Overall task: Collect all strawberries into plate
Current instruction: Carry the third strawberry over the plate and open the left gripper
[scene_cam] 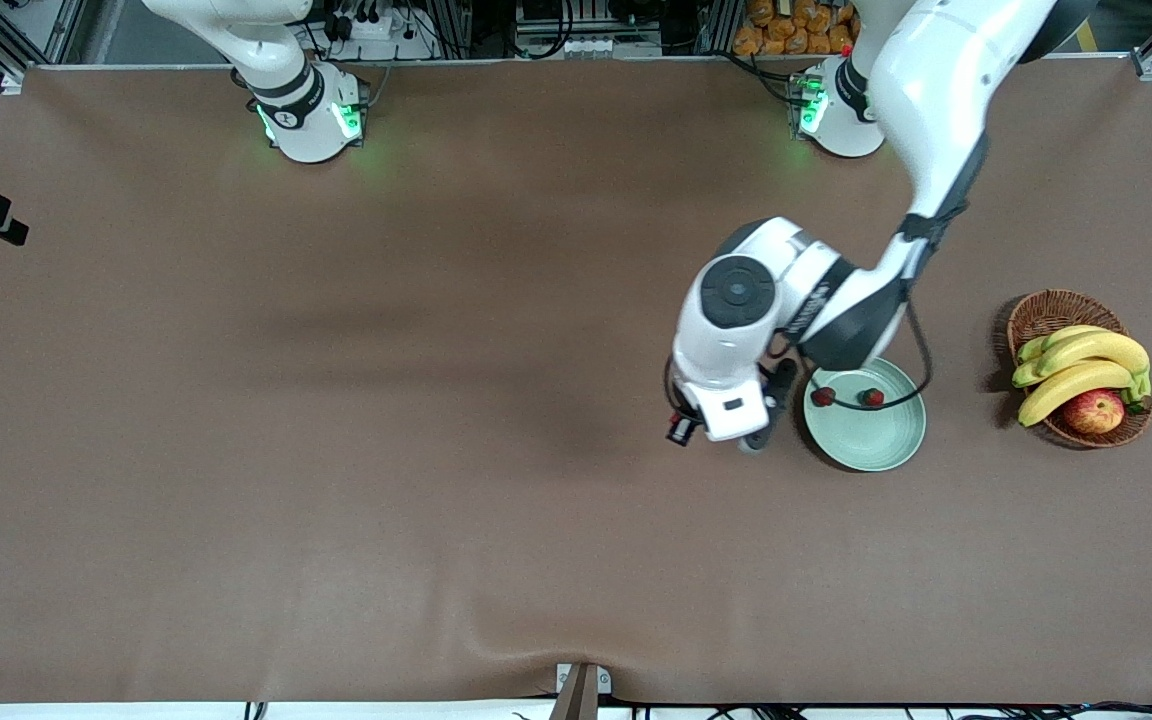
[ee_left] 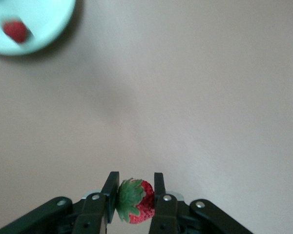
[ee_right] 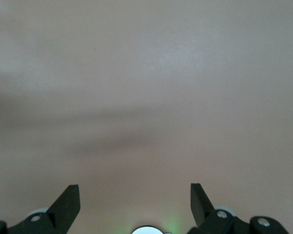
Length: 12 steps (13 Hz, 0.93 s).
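The brown cloth-covered counter [scene_cam: 336,450] carries a round pale mint-green plate [scene_cam: 871,440] toward the left arm's end, with a brown wicker basket [scene_cam: 1046,312] of bananas and an apple beside it. Two small red strawberries [scene_cam: 823,397] already lie in the plate. The left gripper [ee_left: 133,195] hangs over bare counter just beside the plate, its fingers [ee_left: 110,187] closed on a third red, green-capped strawberry [ee_left: 135,201]. The soft berry could slip or bruise, or land outside the rim if released short. The right gripper [ee_right: 135,204] waits near its base, fingers wide apart and holding nothing.
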Available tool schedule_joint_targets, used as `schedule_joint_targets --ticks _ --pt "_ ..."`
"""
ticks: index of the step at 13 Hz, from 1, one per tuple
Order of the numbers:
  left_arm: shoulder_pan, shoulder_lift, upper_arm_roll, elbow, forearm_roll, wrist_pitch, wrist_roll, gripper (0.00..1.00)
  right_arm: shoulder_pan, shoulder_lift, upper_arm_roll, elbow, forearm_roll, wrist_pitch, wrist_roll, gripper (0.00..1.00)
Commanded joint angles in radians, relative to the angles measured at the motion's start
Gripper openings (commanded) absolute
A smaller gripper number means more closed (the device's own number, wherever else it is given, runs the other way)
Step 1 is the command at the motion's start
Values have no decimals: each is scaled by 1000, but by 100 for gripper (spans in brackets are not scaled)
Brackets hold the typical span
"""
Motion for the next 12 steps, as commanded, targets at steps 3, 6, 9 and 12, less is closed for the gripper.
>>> schedule_joint_targets --ticks 3,6,9,12 --pt "171 -111 -20 -75 -108 -226 336 0 1 -22 9 -14 16 -51 15 100" --pt "294 -161 -20 -182 -108 -235 526 0 13 -24 30 -14 -2 -67 17 100" --pt "391 -164 -20 -259 -108 -222 664 0 12 -19 30 -14 -6 -64 15 100" --pt "432 -155 -20 -344 -100 -131 681 0 13 -24 34 -14 1 -76 8 100"
